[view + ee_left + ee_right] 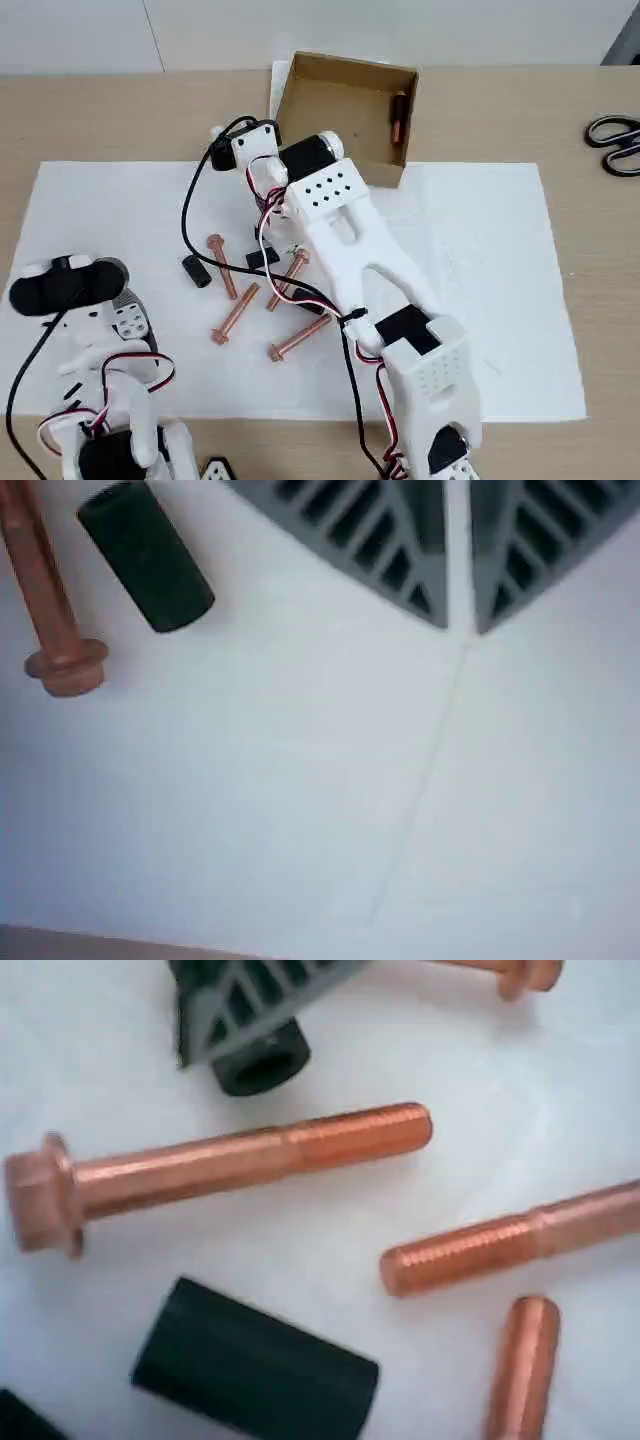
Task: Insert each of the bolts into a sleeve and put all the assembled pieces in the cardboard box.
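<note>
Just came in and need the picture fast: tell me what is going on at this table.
Two robot arms are fitting bolts into sleeves. The right tool is down among loose copper-coloured metal bolts on the white paper sheet, at a black cylindrical sleeve. The left tool, shut and empty, is beside a second black sleeve. One copper-coloured piece already lies in the brown cardboard box.

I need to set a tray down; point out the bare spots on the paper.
Bare: paper from the right arm toward the scissors; also the far corner beyond the left arm. Crowded: bolts and sleeve mid-sheet.
</note>
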{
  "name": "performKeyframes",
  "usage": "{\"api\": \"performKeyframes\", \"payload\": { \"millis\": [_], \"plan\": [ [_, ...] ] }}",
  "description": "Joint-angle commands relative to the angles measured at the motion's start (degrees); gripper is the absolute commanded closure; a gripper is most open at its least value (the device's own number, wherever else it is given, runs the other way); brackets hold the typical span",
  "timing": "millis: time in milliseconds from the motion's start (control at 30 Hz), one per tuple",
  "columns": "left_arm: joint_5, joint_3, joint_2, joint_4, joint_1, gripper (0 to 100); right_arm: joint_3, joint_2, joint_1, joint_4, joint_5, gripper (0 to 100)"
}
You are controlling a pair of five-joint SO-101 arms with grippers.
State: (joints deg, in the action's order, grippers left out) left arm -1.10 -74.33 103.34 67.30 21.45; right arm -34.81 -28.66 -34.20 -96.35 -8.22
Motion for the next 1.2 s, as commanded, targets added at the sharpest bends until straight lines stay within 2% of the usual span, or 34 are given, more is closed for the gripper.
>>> {"api": "performKeyframes", "payload": {
  "millis": [0,100,233,433,667,1167],
  "plan": [
    [0.0,2.5,0.5,-0.6,0.2,99,-0.4,0.0,0.0,1.2,-7.2,77.2],
    [0.0,2.4,0.6,-2.9,0.2,99,-0.4,-0.5,-0.2,2.9,-15.0,77.2],
    [0.0,2.4,0.6,-5.7,0.2,99,-0.4,-0.9,-2.0,6.4,-21.6,77.2],
    [0.0,2.3,0.6,-5.5,0.2,99,-0.4,-3.0,-6.7,7.1,-30.2,77.2],
    [0.0,2.3,0.6,-5.5,0.2,99,-0.4,-9.5,-7.3,12.3,-31.1,77.2],
    [0.0,0.4,0.6,-5.5,0.2,99,-0.4,-16.7,-7.4,10.8,-31.1,77.2]
  ]
}}
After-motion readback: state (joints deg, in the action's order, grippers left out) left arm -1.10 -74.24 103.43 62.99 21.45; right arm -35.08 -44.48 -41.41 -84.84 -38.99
